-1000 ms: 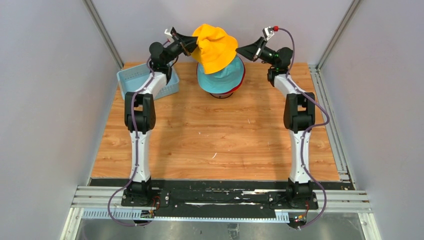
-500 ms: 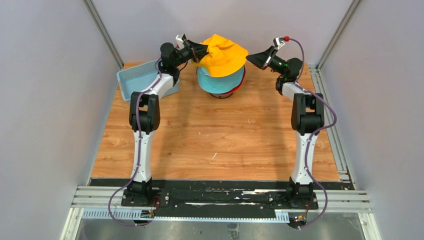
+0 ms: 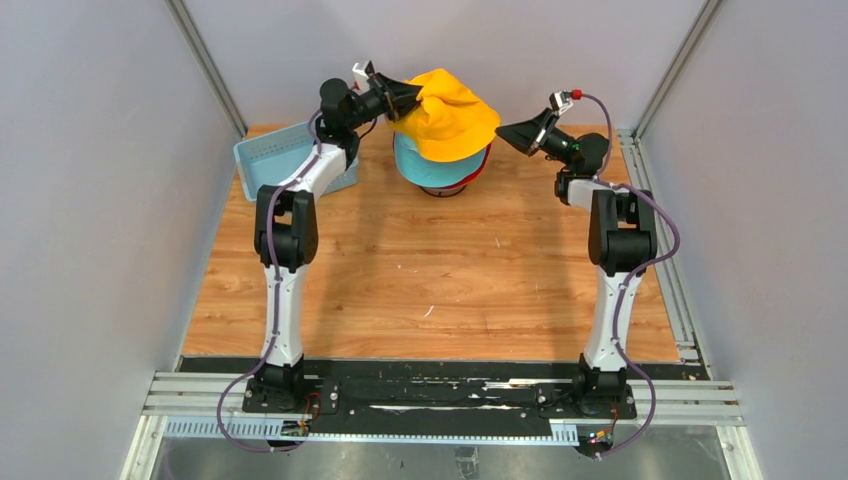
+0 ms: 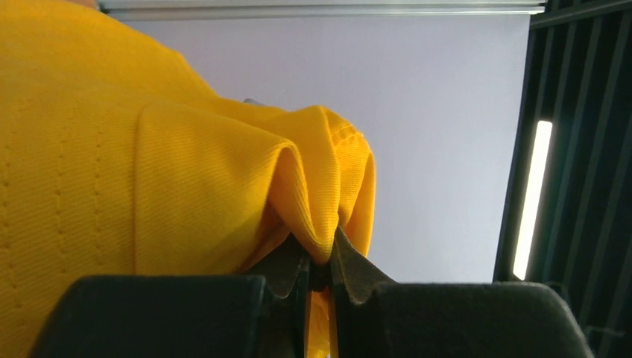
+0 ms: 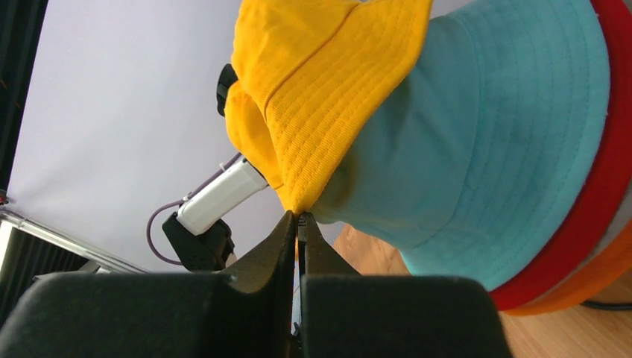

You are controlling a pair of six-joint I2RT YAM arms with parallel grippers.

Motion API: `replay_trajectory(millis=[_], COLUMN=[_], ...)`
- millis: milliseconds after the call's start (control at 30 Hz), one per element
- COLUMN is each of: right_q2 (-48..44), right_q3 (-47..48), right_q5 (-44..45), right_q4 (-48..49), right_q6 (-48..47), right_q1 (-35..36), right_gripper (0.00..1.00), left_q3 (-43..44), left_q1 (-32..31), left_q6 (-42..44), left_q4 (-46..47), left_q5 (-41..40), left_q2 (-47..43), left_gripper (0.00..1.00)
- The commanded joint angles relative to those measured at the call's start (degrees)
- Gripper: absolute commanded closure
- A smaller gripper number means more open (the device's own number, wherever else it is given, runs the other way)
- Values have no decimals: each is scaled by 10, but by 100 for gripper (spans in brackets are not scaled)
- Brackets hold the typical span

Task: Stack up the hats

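A yellow hat (image 3: 445,112) is stretched between both grippers above the stack, tilted, lying partly over the teal hat (image 3: 420,166). My left gripper (image 3: 408,97) is shut on a fold of its left brim; the left wrist view shows the yellow fabric (image 4: 112,171) pinched between the jaws (image 4: 320,261). My right gripper (image 3: 502,131) is shut with the brim's right corner (image 5: 328,89) drawn to a point at its tips (image 5: 299,218). Under the teal hat (image 5: 484,149) show a red brim (image 5: 596,209) and an orange brim (image 5: 551,298).
A light blue perforated basket (image 3: 270,160) stands at the back left, beside the left arm. The stack sits on a black stand base (image 3: 440,192) at the back middle. Grey walls close in on the wooden table (image 3: 420,280) on three sides.
The yellow hat was already held between both grippers; it is now a little lower over the stack. The right gripper has moved right and down with the brim corner.
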Motion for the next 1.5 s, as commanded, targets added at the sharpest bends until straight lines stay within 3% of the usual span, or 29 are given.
replay_trajectory(millis=[0, 100, 300, 533, 800, 1033, 1467], right_q2=[-35, -34, -14, 10, 13, 15, 46], right_q3=[-32, -46, -40, 10, 18, 19, 73], right_q5=[-24, -28, -28, -37, -45, -46, -41], right_q4=[38, 32, 8, -22, -61, -69, -151], right_q6=[-10, -18, -39, -39, -64, -67, -112], right_q1=[-30, -34, -40, -35, -3, 19, 6], right_gripper=[100, 99, 100, 99, 100, 100, 100], left_q3=[-10, -24, -29, -70, -217, -310, -348], left_q1=[7, 6, 11, 55, 99, 88, 67], left_q6=[12, 20, 55, 84, 160, 222, 283], left_q4=[4, 0, -32, -34, -34, -35, -79], left_q5=[-13, -12, -14, -22, -31, -22, -49], left_q2=[-56, -65, -71, -103, -196, -228, -237], left_gripper=[86, 80, 41, 40, 39, 39, 39])
